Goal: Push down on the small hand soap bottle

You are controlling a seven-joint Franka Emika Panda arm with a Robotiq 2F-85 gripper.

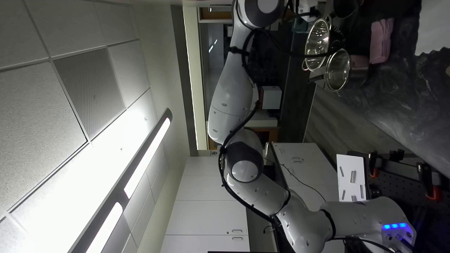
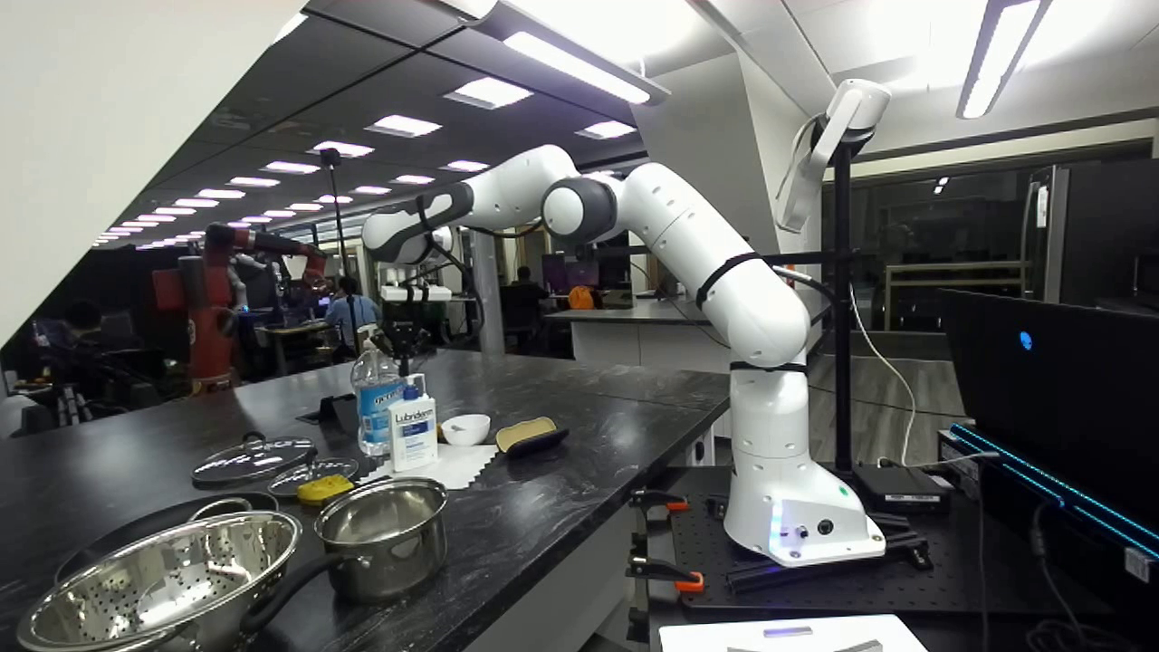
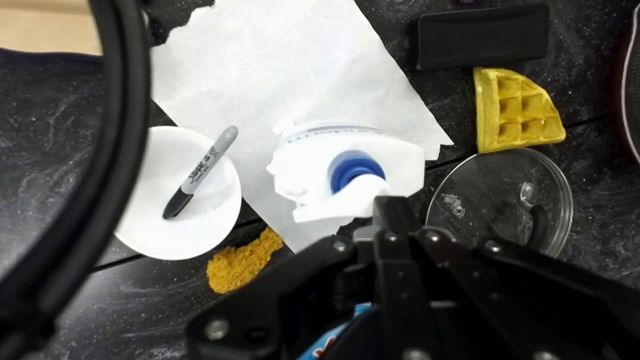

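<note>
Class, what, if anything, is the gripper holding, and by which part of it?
Nothing is held: the gripper is shut, empty. In the wrist view its tips appear beside the pump head of the white bottle; whether they touch cannot be told.

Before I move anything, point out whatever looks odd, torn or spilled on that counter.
A marker lies in the white bowl, its grey end past the rim: odd for a dish. The white paper under the pump bottle has ragged edges, as if torn. I see no spill.

"Lubriderm" on pump btl (image 2: 414,436), "Sharpie" on marker (image 3: 200,172), poss. "gen…" on clear jug (image 2: 372,407)
</note>
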